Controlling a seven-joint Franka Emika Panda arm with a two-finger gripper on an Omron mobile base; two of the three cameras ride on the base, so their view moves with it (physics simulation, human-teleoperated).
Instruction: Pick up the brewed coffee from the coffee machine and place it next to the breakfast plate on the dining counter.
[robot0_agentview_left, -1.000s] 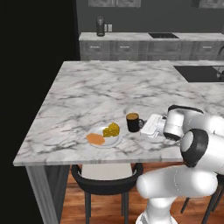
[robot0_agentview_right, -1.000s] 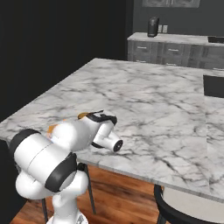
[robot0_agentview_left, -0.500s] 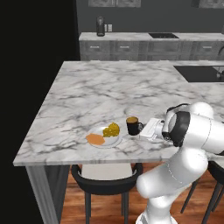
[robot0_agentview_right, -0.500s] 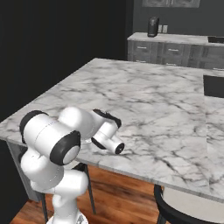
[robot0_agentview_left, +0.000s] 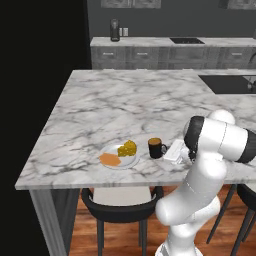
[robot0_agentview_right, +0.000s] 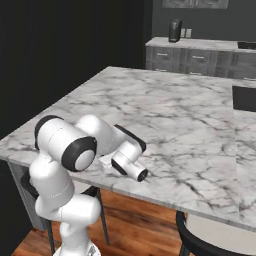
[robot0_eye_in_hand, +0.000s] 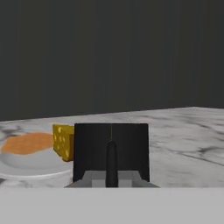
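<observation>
The brewed coffee (robot0_agentview_left: 156, 148) is a small black mug standing on the dining counter (robot0_agentview_left: 125, 105), just right of the breakfast plate (robot0_agentview_left: 112, 163). My gripper (robot0_agentview_left: 166, 151) reaches it from the right and is shut on its side handle. In the hand view the mug (robot0_eye_in_hand: 89, 148) fills the centre, its handle running straight down between my fingertips, with the gripper (robot0_eye_in_hand: 111, 179) at the bottom edge. The plate (robot0_eye_in_hand: 26, 166) lies to its left with a yellow chunk and an orange slice. My arm hides the mug in the right base view.
A black sink (robot0_agentview_left: 230, 84) is set into the marble at the far right. Black chairs (robot0_agentview_left: 120, 205) stand under the counter's near edge. A dark appliance (robot0_agentview_left: 115, 30), perhaps the coffee machine, stands on the back counter beside a cooktop (robot0_agentview_left: 186, 40).
The mug has come down a little and nearer the counter's front edge beside the plate. My arm's elbow has swung up and over. The plate has not moved.
</observation>
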